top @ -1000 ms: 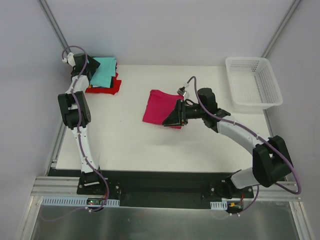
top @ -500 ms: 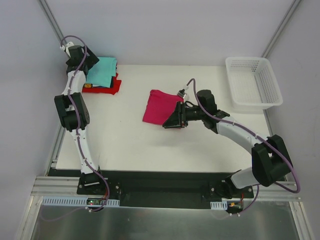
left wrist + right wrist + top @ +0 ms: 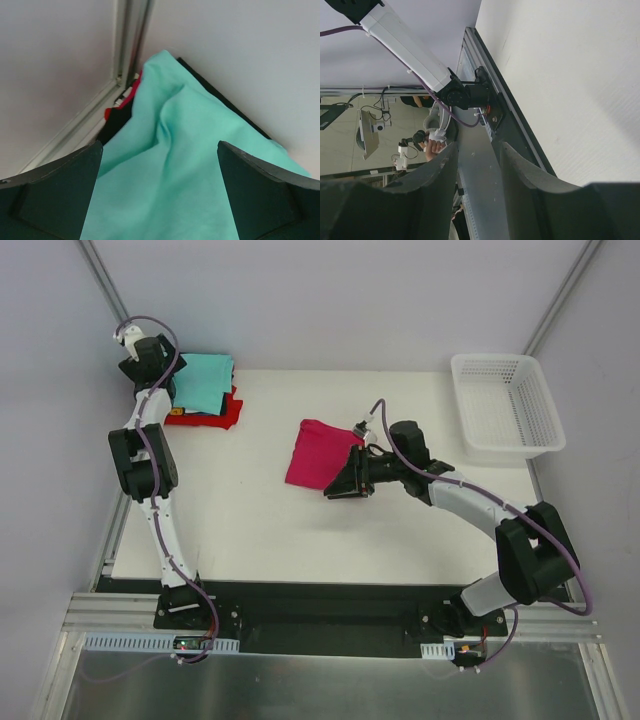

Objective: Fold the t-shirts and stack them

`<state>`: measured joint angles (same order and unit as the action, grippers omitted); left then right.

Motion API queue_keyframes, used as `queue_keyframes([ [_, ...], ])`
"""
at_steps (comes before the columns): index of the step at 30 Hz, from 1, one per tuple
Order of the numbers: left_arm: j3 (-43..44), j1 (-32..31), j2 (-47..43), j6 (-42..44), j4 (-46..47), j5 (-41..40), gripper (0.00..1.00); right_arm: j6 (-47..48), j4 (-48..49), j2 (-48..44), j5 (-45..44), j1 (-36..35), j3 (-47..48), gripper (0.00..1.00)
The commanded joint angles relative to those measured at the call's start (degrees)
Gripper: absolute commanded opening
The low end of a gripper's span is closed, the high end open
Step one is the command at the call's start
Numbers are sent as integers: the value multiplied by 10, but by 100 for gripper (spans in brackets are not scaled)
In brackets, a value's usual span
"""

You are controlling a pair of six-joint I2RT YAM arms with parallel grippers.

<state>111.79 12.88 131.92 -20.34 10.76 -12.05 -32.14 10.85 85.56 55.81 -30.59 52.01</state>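
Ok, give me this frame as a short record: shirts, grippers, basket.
stack: teal t-shirt on top of red t-shirt, far left corner
loose shirt: magenta t-shirt, folded, mid-table
left gripper: open, above the stack
right gripper: open, no cloth between its fingers, at the magenta t-shirt's near right corner
basket: white mesh, far right corner

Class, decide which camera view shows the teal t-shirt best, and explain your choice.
Left wrist view: the teal t-shirt fills the middle of the frame, creases clear. The top external view shows it small, atop the stack, beside the left arm. The right wrist view misses it.
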Motion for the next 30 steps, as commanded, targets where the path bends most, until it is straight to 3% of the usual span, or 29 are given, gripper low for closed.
queue_keyframes([
  [1, 14, 13, 4, 36, 47, -63, 99, 2, 19, 1, 17, -3, 4, 42],
  [11, 36, 30, 25, 50, 47, -81, 99, -12, 4, 2, 27, -4, 16, 43],
  [14, 81, 37, 47, 37, -6, -66, 99, -6, -31, -2, 26, -6, 35, 42],
  [20, 61, 49, 50, -23, -14, -75, 99, 30, -134, -6, 9, -19, 78, 43],
  [30, 49, 50, 49, 94, -1, -143, 99, 33, -182, 1, -11, -47, 111, 41],
])
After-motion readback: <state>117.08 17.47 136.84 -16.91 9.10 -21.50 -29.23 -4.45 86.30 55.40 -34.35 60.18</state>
